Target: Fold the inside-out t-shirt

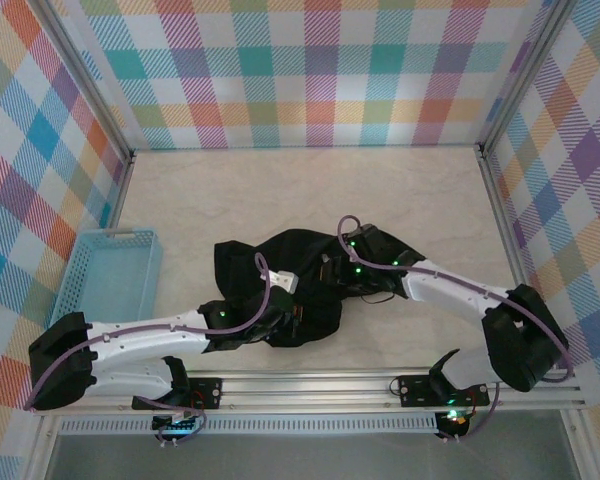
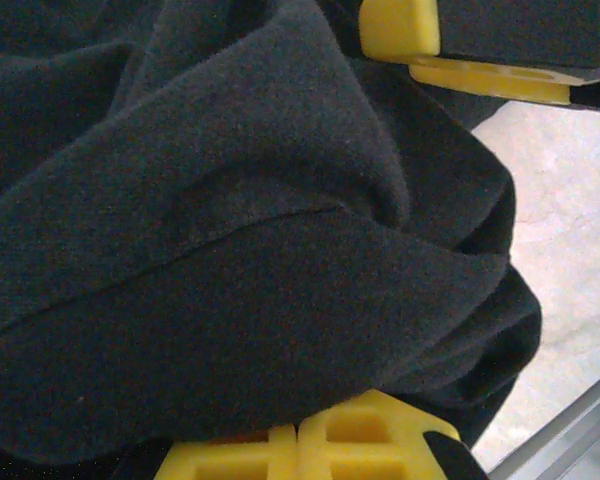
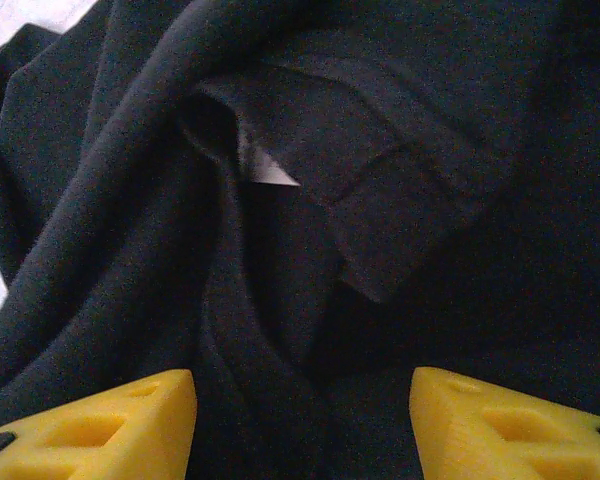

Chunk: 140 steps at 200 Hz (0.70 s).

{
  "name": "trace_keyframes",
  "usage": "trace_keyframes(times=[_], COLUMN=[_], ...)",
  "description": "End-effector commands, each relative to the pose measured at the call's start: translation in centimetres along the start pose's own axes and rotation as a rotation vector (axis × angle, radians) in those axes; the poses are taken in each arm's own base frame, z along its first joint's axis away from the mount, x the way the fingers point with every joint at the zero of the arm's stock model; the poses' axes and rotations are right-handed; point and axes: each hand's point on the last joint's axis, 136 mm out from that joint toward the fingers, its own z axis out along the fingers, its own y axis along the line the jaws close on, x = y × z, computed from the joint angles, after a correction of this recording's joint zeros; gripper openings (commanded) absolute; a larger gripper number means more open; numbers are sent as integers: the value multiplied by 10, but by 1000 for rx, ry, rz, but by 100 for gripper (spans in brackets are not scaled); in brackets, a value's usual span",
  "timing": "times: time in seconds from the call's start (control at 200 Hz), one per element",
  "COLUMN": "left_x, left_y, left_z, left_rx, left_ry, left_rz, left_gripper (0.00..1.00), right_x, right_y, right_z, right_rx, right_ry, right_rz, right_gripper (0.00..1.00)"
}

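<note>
The inside-out t-shirt point(image 1: 280, 262) lies as a crumpled black heap in the middle of the table. My left gripper point(image 1: 292, 320) is at the heap's near edge. In the left wrist view its yellow fingers point(image 2: 300, 448) press together, with a thick fold of the shirt point(image 2: 240, 290) bunched over their tips. My right gripper point(image 1: 328, 272) hangs over the heap's right side. Its yellow fingers point(image 3: 90, 430) stand wide apart just above the cloth point(image 3: 280, 330), gripping nothing. A sleeve hem point(image 3: 400, 210) and a small white label point(image 3: 268, 172) lie ahead of them.
A light blue basket point(image 1: 98, 300) stands at the left side of the table. The metal rail point(image 1: 380, 385) runs along the near edge just in front of the heap. Checked walls enclose the back and sides. A yellow finger of the right gripper point(image 2: 400, 28) shows close above the left one.
</note>
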Motion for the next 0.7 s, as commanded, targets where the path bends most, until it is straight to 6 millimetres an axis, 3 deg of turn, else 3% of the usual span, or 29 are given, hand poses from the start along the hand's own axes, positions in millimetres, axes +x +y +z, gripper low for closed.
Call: trace_keyframes(times=[0.0,0.085,0.22,0.42,0.535,0.695], left_x=[3,3,3,9,10,7], left_y=[3,5,12,17,16,8], left_z=[-4,-7,-11,-11,-9,-8], left_rx=[8,4,-19,-27,-20,15], left_ry=[-7,-12,-18,-8,-8,-9], left_rz=[22,26,33,31,31,41], left_gripper=[2,2,3,4,4,4], right_x=[1,2,-7,-17,-12,1], right_y=[8,2,2,17,28,34], right_z=[10,19,20,-2,-8,8], right_rx=[-4,22,35,-13,-82,-137], right_ry=[31,41,11,-50,-39,19], right_rz=[-22,-32,-37,-53,-51,-22], right_gripper=[56,45,14,5,9,44])
